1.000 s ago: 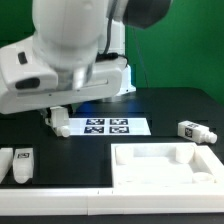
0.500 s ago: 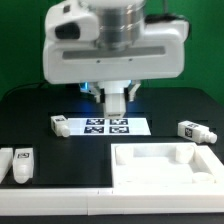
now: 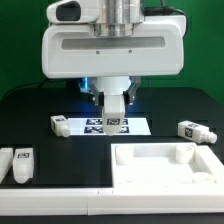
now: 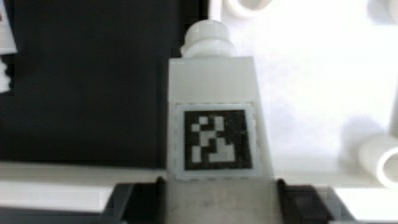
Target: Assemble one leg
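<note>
Leg (image 3: 113, 105) clamped upright in jaws over marker board (image 3: 140, 127), exterior view: four loose legs (image 3: 196, 130) on bench (image 3: 70, 150), one panel (image 3: 150, 150), tags too small to read, wrist view: held leg (image 4: 214, 100), one black-and-white tag (image 4: 217, 137), pattern only, jaws pinching its sides

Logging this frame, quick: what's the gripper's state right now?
The gripper: closed, holding the leg between its fingers.
</note>
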{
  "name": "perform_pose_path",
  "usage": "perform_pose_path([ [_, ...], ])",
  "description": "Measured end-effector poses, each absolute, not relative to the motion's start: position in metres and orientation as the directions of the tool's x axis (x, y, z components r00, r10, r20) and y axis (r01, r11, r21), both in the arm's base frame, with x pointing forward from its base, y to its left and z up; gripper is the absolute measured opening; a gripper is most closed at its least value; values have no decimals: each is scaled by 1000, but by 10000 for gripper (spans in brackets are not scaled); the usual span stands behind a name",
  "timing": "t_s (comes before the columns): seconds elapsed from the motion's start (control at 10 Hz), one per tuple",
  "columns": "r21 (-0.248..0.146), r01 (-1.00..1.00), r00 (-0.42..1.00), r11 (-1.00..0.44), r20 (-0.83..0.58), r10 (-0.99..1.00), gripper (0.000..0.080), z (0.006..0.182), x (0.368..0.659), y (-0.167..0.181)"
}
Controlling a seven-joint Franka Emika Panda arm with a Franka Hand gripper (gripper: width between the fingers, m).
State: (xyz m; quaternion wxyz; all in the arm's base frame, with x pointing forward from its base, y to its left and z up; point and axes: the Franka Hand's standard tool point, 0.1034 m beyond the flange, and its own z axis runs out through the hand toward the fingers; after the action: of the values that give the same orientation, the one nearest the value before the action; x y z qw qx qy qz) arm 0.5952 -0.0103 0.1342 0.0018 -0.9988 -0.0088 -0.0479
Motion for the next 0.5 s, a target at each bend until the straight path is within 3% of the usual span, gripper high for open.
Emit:
perform_pose_path([
  [0.2,-29,5,962,-1000,271,-3,285,128,593,45],
  [0.3,-37,2,924,-999,382,-12,285,132,607,63],
  [0.5,-24,14,874,-1000,485,1,285,141,615,63],
])
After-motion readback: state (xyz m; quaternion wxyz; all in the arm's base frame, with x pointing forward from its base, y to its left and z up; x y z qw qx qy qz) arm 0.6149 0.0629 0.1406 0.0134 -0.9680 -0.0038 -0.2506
